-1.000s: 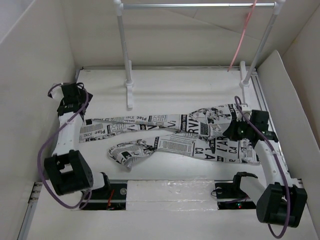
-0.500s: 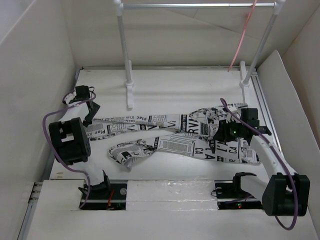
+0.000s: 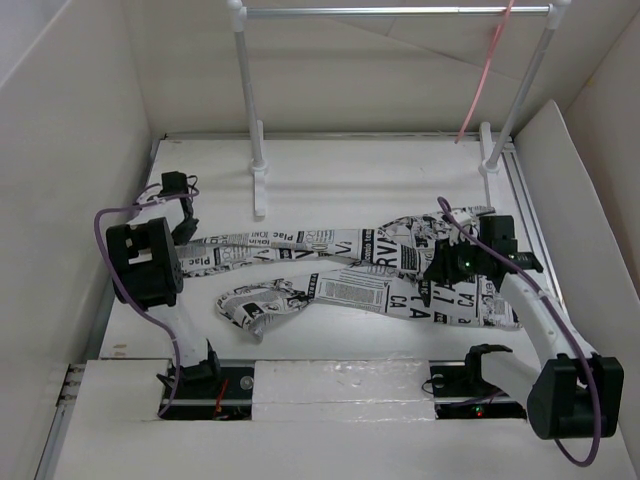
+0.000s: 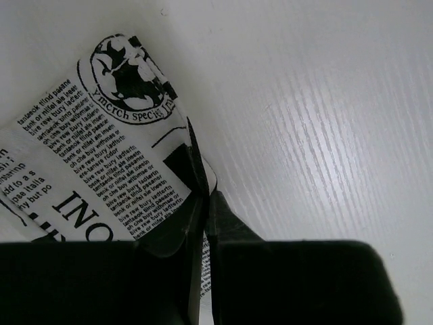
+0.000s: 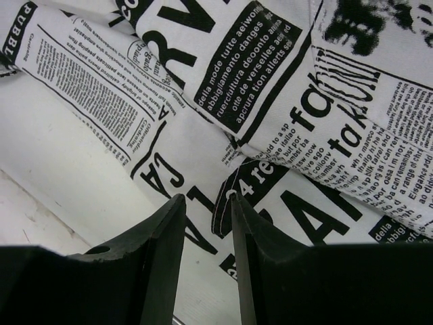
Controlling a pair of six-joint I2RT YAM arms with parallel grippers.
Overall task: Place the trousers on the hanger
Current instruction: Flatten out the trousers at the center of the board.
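While left tool (image 4: 205,198) pinches one trousers (image 3: 345,288), right tool (image 5: 203,201) (parted), above the trousers.

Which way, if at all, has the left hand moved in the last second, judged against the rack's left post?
Yes. The left hand has moved down, no closer to the rack's left post, and is shut on the trousers' leg end.

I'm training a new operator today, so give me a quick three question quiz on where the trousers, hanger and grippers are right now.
1. True or false: the hanger hangs from the rack bar.
2. The left gripper is: A open, B shut on the trousers, C holding the hanger.
3. Fill in: the trousers lie on the ___.
Key: 1 true; 2 B; 3 table.
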